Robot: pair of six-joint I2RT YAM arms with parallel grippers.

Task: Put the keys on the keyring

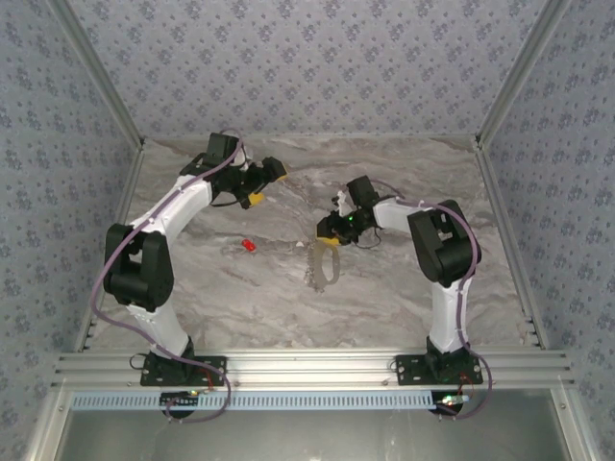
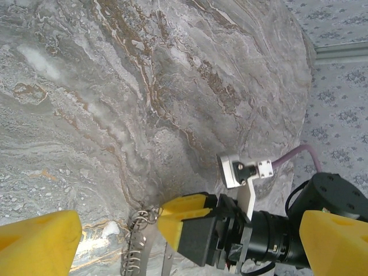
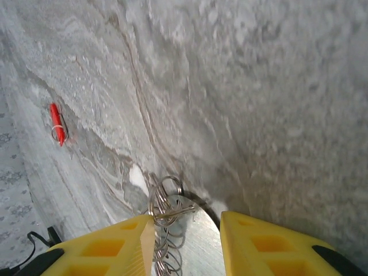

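Keyring [image 3: 167, 210] first: clamped at its coiled end between the yellow fingers [image 3: 270, 244] of the right hand [image 3: 187, 224], which is closed on it. Long axis trailing from that hand toward the near edge of the tabletop [image 1: 413, 298], lower end seemingly resting there.

Outward now to the red key [image 3: 56, 123]: off to that hand's left, well apart, flat on the marble between the two arms, a short stub seen lengthwise from the right wrist.

Over to the left hand [image 1: 267, 185]: empty, fingers spread wide, hovering farther back than the key. Looks like the left hand's pickup, being free and about as near as the right. Calls for a reach down and back toward the bases, then the threading.
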